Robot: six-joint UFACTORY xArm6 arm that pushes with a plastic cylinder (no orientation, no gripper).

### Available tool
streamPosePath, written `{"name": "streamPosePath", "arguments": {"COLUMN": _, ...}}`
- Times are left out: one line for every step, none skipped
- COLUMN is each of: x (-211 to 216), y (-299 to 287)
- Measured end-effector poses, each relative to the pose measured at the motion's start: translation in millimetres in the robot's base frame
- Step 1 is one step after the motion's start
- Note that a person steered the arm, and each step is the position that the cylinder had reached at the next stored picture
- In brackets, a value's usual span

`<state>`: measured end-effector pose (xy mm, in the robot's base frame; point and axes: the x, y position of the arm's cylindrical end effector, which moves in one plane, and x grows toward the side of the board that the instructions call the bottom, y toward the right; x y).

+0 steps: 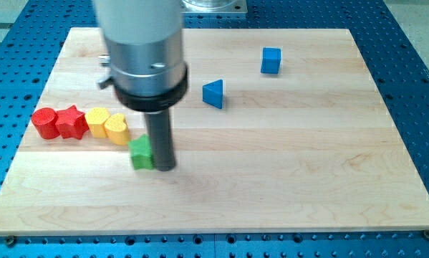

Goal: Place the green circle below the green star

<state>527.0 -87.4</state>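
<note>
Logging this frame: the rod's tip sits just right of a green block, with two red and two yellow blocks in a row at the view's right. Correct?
Not quite. The camera view shows the row of two red blocks and two yellow blocks at the view's left, not its right. The rest holds: my tip sits just right of the green block.

Pale wooden board (286, 179), smooth with visible grain, lying on a blue perforated metal table (415, 43). Above the board, a brushed silver metal cylinder (142, 36) with a glossy black collar (151, 93); below the collar, a matt dark rod. Beside the rod, a matt, plastic-looking green block (140, 153).
</note>
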Motion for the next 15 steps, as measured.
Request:
{"name": "streamPosePath", "arguments": {"x": 5.1, "y": -27.6}}
{"name": "streamPosePath", "arguments": {"x": 26.4, "y": 17.6}}
{"name": "streamPosePath", "arguments": {"x": 11.4, "y": 67.5}}
{"name": "streamPosePath", "arguments": {"x": -43.3, "y": 66.0}}
{"name": "streamPosePath", "arguments": {"x": -96.5, "y": 33.4}}
{"name": "streamPosePath", "arguments": {"x": -129.7, "y": -6.2}}
{"name": "streamPosePath", "arguments": {"x": -168.2, "y": -28.5}}
{"name": "streamPosePath", "arguments": {"x": -223.4, "y": -62.9}}
{"name": "streamPosePath", "arguments": {"x": -252.0, "y": -48.2}}
{"name": "streamPosePath", "arguments": {"x": -200.0, "y": -5.5}}
{"name": "streamPosePath", "arguments": {"x": -122.3, "y": 11.0}}
{"name": "streamPosePath", "arguments": {"x": -120.7, "y": 16.9}}
{"name": "streamPosePath", "arguments": {"x": -156.8, "y": 10.0}}
{"name": "streamPosePath", "arguments": {"x": -169.1, "y": 18.8}}
{"name": "streamPosePath", "arguments": {"x": -143.7, "y": 48.5}}
